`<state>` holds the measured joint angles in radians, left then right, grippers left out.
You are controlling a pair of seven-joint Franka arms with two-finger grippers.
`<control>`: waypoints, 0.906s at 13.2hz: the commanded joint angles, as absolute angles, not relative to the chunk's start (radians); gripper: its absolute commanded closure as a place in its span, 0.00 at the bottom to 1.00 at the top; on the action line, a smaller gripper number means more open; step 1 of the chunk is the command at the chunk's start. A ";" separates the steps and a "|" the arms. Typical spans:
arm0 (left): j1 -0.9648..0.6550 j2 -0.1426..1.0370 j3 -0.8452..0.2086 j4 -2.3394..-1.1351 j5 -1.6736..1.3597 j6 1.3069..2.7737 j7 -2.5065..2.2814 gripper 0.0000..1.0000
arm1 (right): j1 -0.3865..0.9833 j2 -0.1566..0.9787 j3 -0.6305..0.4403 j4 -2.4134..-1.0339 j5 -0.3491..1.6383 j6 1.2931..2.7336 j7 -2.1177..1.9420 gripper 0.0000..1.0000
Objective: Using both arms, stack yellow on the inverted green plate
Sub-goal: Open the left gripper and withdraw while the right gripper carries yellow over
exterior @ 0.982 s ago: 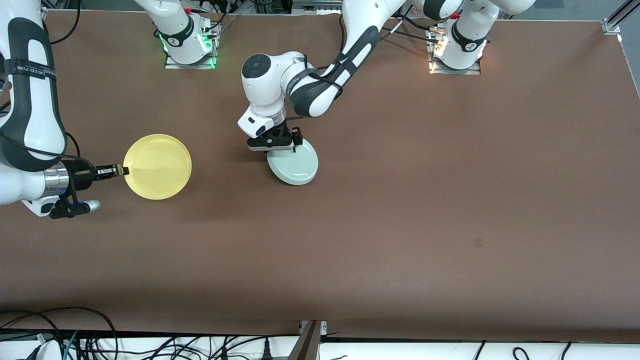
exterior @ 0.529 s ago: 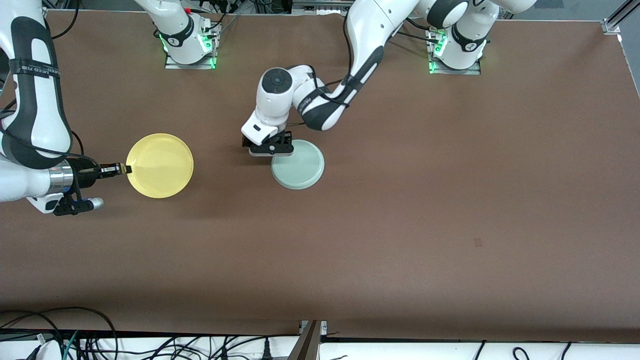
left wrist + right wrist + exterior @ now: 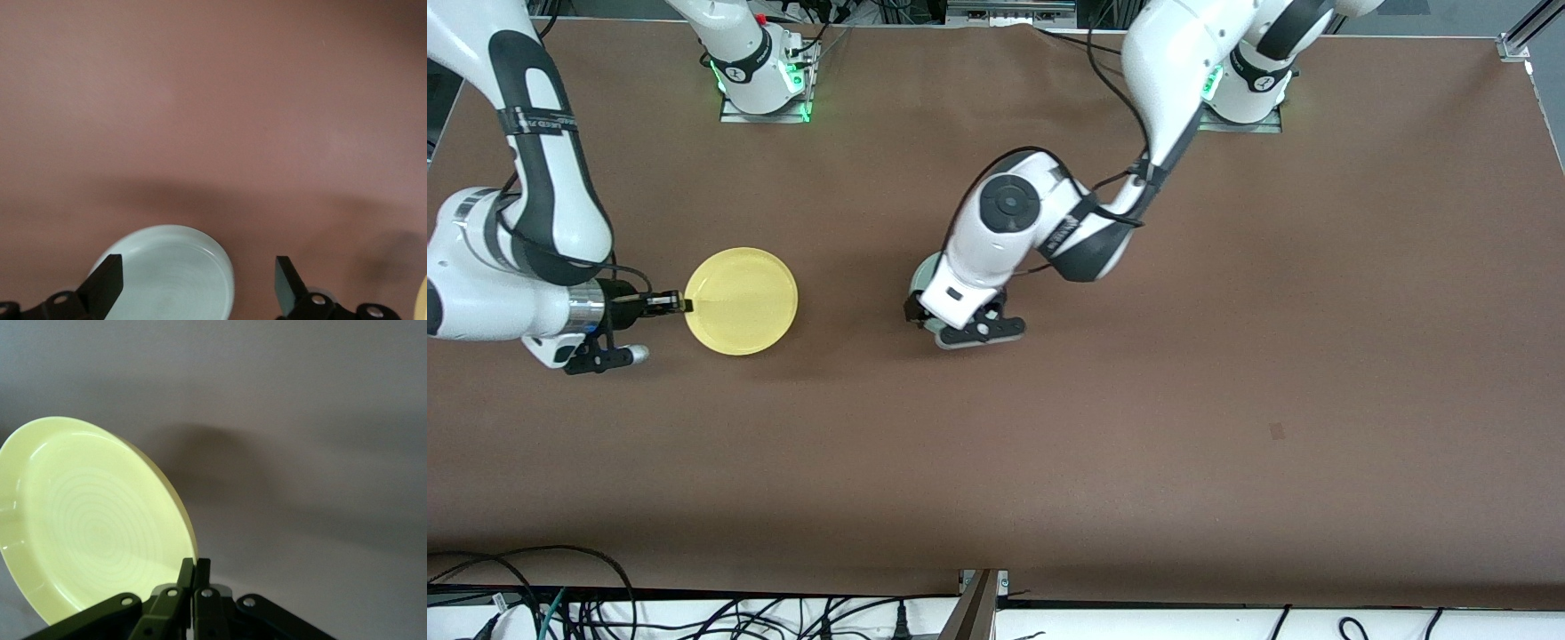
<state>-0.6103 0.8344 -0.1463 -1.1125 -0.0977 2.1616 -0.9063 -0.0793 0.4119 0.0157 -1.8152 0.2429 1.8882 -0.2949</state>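
Observation:
The yellow plate (image 3: 741, 300) hangs tilted well above the brown table, toward the right arm's end. My right gripper (image 3: 685, 304) is shut on its rim; the right wrist view shows the plate (image 3: 87, 520) with both fingers (image 3: 195, 577) pinched on its edge. The green plate (image 3: 167, 277) lies flat on the table, mid-table. In the front view the left wrist hides it except for a sliver (image 3: 921, 271). My left gripper (image 3: 960, 320) is above it, open and empty, with the fingers (image 3: 107, 283) wide apart and clear of the plate.
The two arm bases (image 3: 760, 76) (image 3: 1249, 84) stand along the table edge farthest from the front camera. A small dark mark (image 3: 1277, 431) is on the tabletop toward the left arm's end. Cables (image 3: 560, 604) lie off the near edge.
The left gripper, open wide, shifted over the green plate. The right arm carried the yellow plate a little toward the green one.

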 commanded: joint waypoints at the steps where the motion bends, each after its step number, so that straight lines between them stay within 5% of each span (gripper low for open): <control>1: -0.499 0.738 -0.167 -1.134 -0.121 2.022 -0.766 0.00 | -0.081 0.336 0.064 -1.959 0.281 1.992 -0.287 1.00; 12: -0.109 0.491 -0.152 -1.144 -0.103 1.531 -0.354 0.00 | -0.034 0.334 0.434 -2.180 0.426 2.440 -0.014 1.00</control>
<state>-0.1820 0.5533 -0.1482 -1.1086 -0.0980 1.5927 -0.4655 -0.0652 0.3432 0.4111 -2.1560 0.4086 2.3882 -0.0764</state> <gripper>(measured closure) 0.000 0.982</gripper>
